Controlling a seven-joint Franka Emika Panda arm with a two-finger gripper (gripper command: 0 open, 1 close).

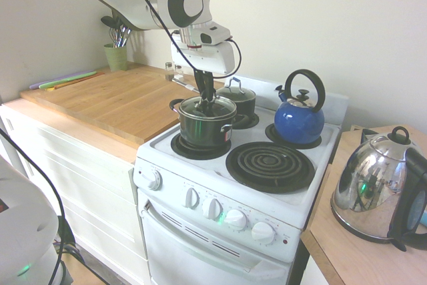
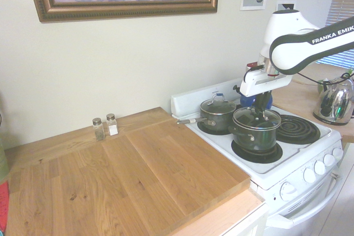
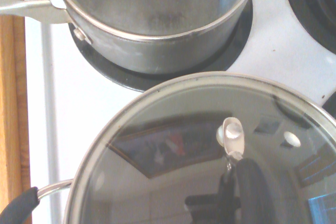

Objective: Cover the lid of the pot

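On the front-left burner of the white stove (image 1: 293, 185), the pot (image 1: 203, 128) sat with the glass lid (image 1: 207, 107) resting across its rim, the two appearing flush in both outside views. Directly above it the hand (image 1: 205, 100) pointed almost straight down, its dark fingers drawn in narrow around the lid's black loop handle (image 3: 247, 190), which showed at close range in the wrist view beside a small metal fixing and a steam hole. Whether the fingers truly pressed the handle or merely bracketed it could not be made out with certainty, though they stood closed tight at that spot. Behind the pot, on the rear burner, stood a smaller pot (image 1: 239, 100) with its own lid and a metal loop handle, its long grey handle reaching toward the wooden bench (image 1: 120, 101). A blue kettle (image 1: 299, 119) occupied the other rear burner, and the remaining front coil (image 1: 269, 165) lay bare. A shiny electric kettle (image 1: 377, 188) stood on the side bench beyond the stove. Against the wall, two small shakers (image 2: 105, 127) stood side by side on the wooden bench, well apart from the stove, and a green cup of utensils (image 1: 117, 55) stood farther along the same bench.
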